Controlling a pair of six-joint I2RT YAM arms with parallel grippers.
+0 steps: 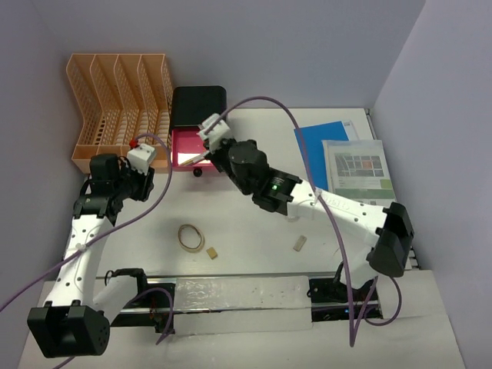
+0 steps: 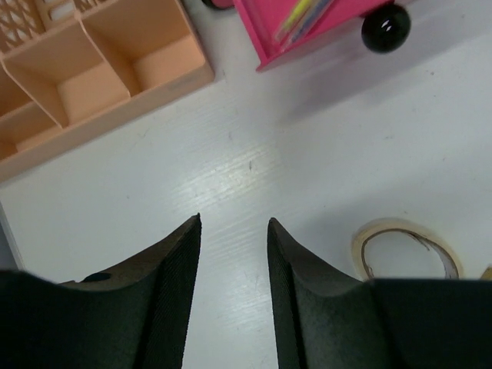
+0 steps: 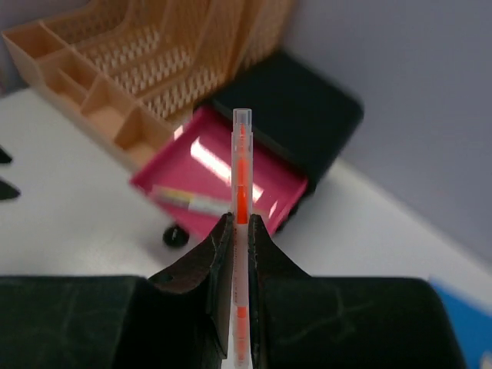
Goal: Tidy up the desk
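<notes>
On the left, the left gripper [image 2: 234, 223] hovers over the white surface [image 1: 254, 223], jaws partly spread with nothing between them. The peach file rack [image 1: 115, 100] sits just beyond it and a tape ring [image 2: 400, 227] lies to its right. Moving across, the right gripper [image 3: 241, 219] pinches an orange pen [image 3: 241, 169], poking out past its tips, over the open pink drawer [image 3: 181, 165] of the black box [image 3: 300, 108]. The surface stretches beneath both arms.
</notes>
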